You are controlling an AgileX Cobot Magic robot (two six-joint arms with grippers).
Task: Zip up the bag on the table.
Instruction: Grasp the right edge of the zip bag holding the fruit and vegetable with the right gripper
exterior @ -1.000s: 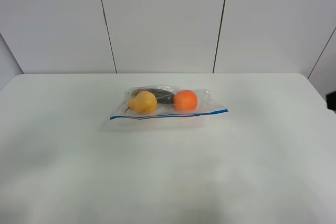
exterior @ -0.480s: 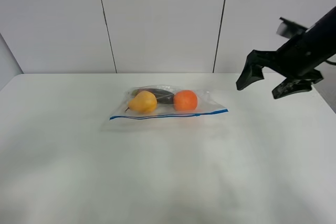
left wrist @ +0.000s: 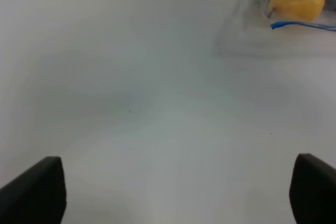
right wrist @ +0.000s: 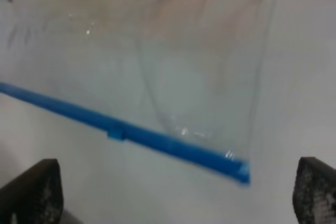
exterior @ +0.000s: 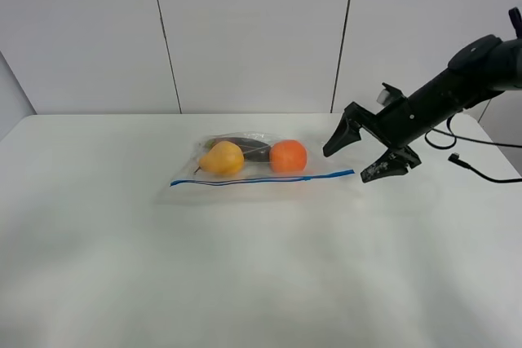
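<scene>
Well ahead of the empty, wide-spread left pincer (left wrist: 173, 195), the clear flat plastic zip bag (exterior: 261, 167) of fruit lies on the plain white table (exterior: 122, 266). The right pincer (exterior: 351, 163), gaping and empty, hovers at the end of its thin blue zip strip (exterior: 261, 178); closing off-line may merely shove the bag.

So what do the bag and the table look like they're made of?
Bag: thin clear plastic film, glossy; fruit shows through and it creases. Its zip strip: blue, probably stiffer plastic. Table: smooth matte white top, perhaps laminate; the look leaves it open.
</scene>
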